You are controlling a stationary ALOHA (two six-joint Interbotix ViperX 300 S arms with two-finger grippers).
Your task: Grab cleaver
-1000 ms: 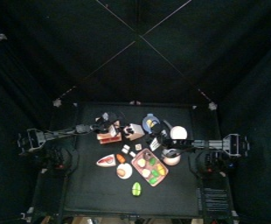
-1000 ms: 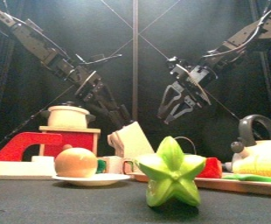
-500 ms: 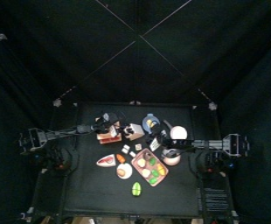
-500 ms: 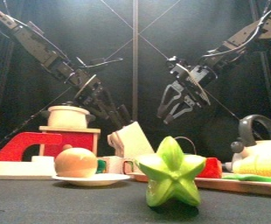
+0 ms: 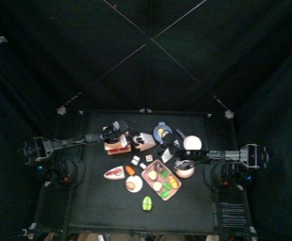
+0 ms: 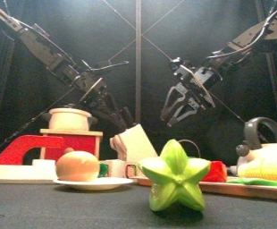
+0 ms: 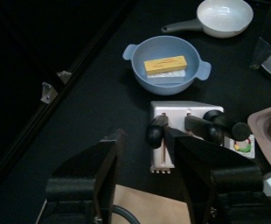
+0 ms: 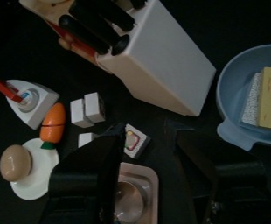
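A white knife block [image 7: 166, 147] lies tilted near the table's middle, with several black handles [image 7: 208, 128] sticking out; I cannot tell which handle is the cleaver's. The block also shows in the right wrist view [image 8: 159, 52], in the front view [image 6: 135, 143] and in the top view [image 5: 139, 141]. My left gripper [image 7: 159, 175] hangs open just above the handles, touching nothing; in the front view it [image 6: 102, 97] is left of the block. My right gripper [image 8: 156, 179] is open and empty, held high right of the block [image 6: 183, 98].
A blue bowl with butter [image 7: 165, 65] and a white pan [image 7: 223, 15] lie beyond the block. A green star fruit [image 6: 177, 174], an egg on a plate [image 6: 78, 165], a red stand with a pot [image 6: 67, 121] and a tray with corn [image 6: 266, 165] crowd the front.
My left arm has shifted slightly down and back over the knife block. The right arm has barely moved. Nothing was taken hold of.
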